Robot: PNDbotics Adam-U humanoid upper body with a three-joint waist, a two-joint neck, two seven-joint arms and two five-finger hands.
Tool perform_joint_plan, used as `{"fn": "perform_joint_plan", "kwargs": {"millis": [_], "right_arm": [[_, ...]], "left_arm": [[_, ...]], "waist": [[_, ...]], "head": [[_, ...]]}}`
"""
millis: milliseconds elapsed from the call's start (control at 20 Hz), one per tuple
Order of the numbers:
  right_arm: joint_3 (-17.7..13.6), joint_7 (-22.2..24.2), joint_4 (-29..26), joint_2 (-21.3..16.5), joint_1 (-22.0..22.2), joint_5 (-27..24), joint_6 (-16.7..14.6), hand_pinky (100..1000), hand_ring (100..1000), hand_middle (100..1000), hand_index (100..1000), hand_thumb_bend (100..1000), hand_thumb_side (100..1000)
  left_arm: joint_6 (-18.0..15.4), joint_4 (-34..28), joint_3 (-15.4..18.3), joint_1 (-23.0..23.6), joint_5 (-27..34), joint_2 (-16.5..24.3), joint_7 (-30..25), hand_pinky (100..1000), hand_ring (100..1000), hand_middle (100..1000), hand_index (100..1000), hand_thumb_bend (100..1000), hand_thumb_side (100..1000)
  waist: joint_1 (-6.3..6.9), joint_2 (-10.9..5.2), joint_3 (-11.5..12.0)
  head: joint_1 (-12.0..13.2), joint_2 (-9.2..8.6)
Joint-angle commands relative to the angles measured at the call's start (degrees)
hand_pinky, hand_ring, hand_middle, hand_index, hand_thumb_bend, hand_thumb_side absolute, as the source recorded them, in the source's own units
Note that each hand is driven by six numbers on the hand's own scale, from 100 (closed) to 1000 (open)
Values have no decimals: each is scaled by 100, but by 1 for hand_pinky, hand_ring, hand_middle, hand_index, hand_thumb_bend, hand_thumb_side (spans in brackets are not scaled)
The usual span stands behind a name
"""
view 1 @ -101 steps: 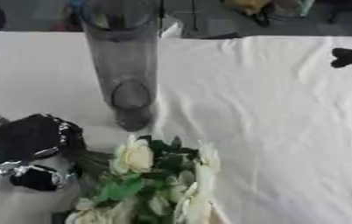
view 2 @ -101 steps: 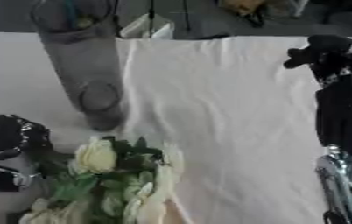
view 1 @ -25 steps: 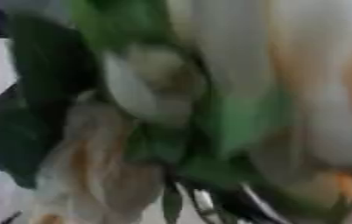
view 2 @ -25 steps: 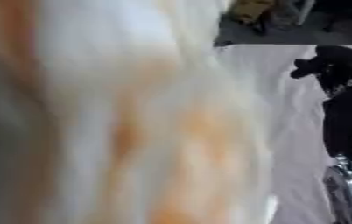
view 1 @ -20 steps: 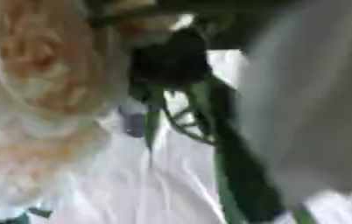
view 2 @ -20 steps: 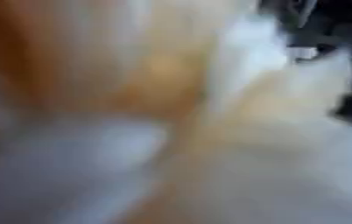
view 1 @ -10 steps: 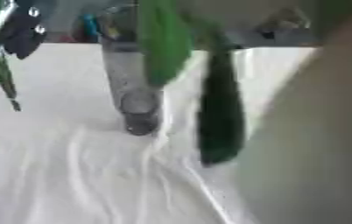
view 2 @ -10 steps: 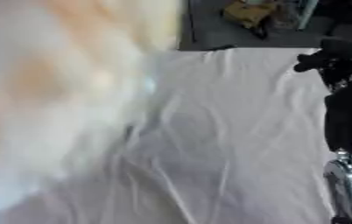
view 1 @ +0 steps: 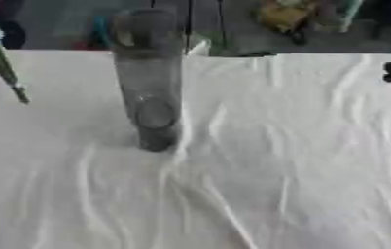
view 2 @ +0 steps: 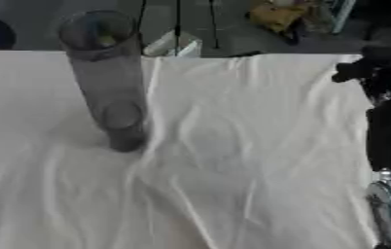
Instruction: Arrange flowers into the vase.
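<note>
A tall smoky glass vase (view 1: 151, 78) stands upright on the white cloth, left of centre, with nothing inside it that I can see. Green flower stems (view 1: 1, 65) hang in from the top left corner; their cut ends hover above the cloth, left of the vase and apart from it. The blooms and whatever holds them are out of view above. My right hand (view 2: 362, 68) is raised at the right edge, on its black forearm (view 2: 388, 131), well away from the vase. My left hand does not show.
The wrinkled white tablecloth (view 2: 233, 175) covers the whole table. Beyond the far edge lie dark floor, thin stand legs (view 2: 178, 24) and a yellowish object (view 2: 277, 13). A small white thing (view 2: 175, 47) sits at the far edge behind the vase.
The bouquet left the cloth by my left hand and swept up past the camera; only its stem ends show now. My left hand has left the view.
</note>
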Motion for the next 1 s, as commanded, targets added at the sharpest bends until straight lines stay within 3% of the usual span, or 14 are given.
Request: {"fn": "perform_joint_plan", "kwargs": {"millis": [50, 600, 1000], "right_arm": [[-22, 17, -112, -148, -30, 3, -11, 746, 551, 534, 714, 100, 1000], [13, 51, -112, -205, -31, 20, -38, 746, 549, 532, 714, 100, 1000], [35, 60, -112, -267, -7, 19, -59, 744, 549, 533, 713, 100, 1000]], "left_arm": [[27, -103, 155, -144, 180, 111, 212, 100, 100, 100, 100, 209, 684], [104, -58, 236, -441, 745, 82, 970, 100, 100, 100, 100, 224, 693], [151, 427, 238, -869, 984, 8, 1478, 100, 100, 100, 100, 230, 698]], "waist": [[88, -153, -8], [128, -116, -81], [190, -167, -162]], "head": [[16, -74], [73, -173], [93, -190]]}}
